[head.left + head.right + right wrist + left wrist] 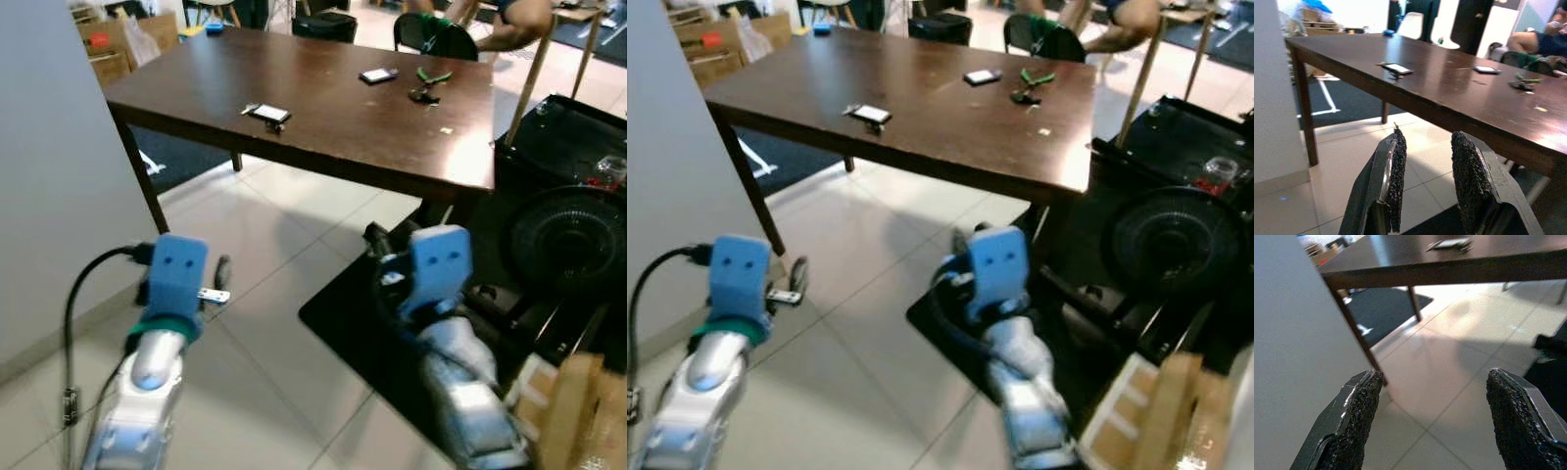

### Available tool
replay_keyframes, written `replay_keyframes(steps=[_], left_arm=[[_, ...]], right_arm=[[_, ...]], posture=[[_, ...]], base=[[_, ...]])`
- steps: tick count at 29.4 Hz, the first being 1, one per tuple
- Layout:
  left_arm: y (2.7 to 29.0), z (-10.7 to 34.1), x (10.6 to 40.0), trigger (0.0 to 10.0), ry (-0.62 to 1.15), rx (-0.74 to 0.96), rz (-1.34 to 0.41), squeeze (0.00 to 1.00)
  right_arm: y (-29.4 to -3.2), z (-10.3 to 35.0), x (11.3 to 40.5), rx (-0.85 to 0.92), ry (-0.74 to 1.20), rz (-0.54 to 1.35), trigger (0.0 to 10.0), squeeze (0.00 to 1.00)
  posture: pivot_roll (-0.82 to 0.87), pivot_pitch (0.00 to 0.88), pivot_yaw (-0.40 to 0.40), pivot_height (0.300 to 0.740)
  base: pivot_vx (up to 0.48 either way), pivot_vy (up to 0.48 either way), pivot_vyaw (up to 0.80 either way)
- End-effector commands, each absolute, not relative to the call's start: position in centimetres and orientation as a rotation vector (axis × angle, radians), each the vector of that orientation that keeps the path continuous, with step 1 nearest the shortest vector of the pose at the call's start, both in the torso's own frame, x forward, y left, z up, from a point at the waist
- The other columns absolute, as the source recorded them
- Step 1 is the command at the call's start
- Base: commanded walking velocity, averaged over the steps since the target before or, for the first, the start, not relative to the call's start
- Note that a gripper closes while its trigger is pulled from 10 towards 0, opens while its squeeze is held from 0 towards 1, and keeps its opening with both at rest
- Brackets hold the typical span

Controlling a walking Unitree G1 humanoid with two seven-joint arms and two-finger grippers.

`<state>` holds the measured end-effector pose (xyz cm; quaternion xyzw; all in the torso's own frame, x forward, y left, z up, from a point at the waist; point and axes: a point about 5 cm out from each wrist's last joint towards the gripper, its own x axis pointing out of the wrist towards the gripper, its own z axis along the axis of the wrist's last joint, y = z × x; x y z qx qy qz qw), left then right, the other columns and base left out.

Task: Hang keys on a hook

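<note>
A dark brown table (343,132) stands ahead of me. Near its far right lies a small dark bunch with a green strap (428,86), which may be the keys. A flat dark item with a white face (269,114) lies nearer the left, with a phone-like slab (378,74) further back. My left gripper (1432,377) is held high over the tiled floor beside the table leg (1359,333), open and holding nothing. My right gripper (1430,134) is higher than the table's front edge, open with a narrower gap and also holding nothing.
A grey wall panel (49,147) runs close along my left. A black cart with a round fan (568,235) stands at the right, and a black mat (353,323) lies under it. A person (509,20) sits behind the table. Cardboard boxes (118,44) are at the back left.
</note>
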<state>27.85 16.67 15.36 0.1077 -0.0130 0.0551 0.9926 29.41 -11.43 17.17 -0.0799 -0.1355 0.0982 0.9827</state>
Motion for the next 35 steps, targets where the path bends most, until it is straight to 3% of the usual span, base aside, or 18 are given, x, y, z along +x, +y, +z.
replay_keyframes(steps=[1,35], left_arm=[[16.29,15.25,27.79,10.0,-0.028,0.219,0.098,0.00],[16.22,15.49,27.88,10.0,-0.035,0.219,0.091,0.00]], right_arm=[[-12.32,17.05,29.40,-0.175,-0.269,0.171,10.0,0.00],[-12.56,16.95,29.38,-0.158,-0.265,0.158,10.0,0.00]], posture=[[-0.14,0.038,0.096,0.740],[-0.13,0.053,0.101,0.740]], base=[[0.461,0.000,0.00],[0.461,0.000,-0.05]])
